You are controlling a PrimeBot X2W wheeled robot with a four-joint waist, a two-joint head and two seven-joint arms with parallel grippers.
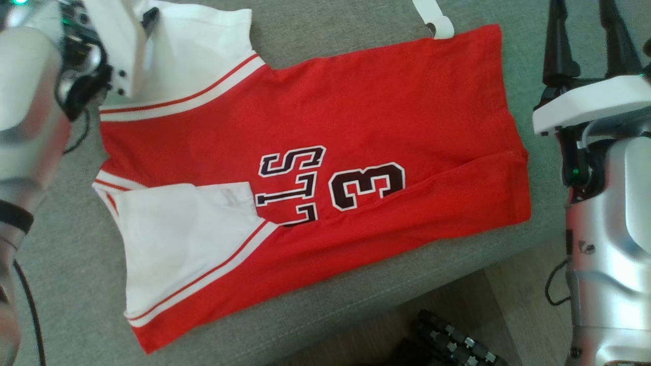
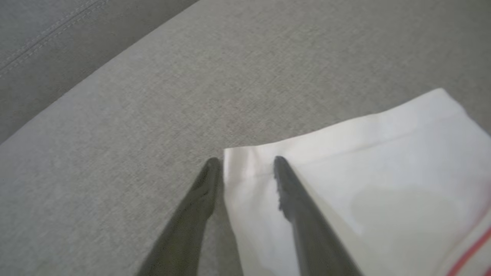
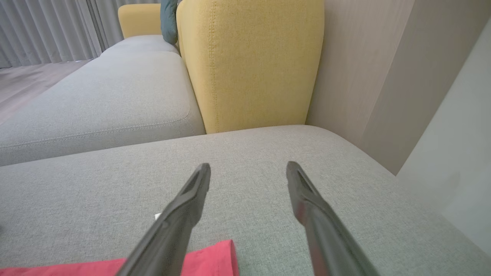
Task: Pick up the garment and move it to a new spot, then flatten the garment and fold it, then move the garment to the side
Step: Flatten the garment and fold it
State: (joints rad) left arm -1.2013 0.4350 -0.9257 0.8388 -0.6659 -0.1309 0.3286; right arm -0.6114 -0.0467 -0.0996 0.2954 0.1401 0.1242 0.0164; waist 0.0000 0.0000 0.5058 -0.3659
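1. The left gripper (image 2: pixel 245 160), at the bottom centre of the left wrist view, has its fingers spread astride a white corner of the garment (image 2: pixel 345 172).
2. The right gripper (image 3: pixel 248 168) is spread wide and holds nothing, above the grey cushion (image 3: pixel 268 153).
3. In the head view, the red garment lies flat mid-frame.

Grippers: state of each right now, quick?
Left gripper: open, fingers straddling the corner of the white sleeve, not clamped.
Right gripper: open, holding nothing, over the grey cushion.
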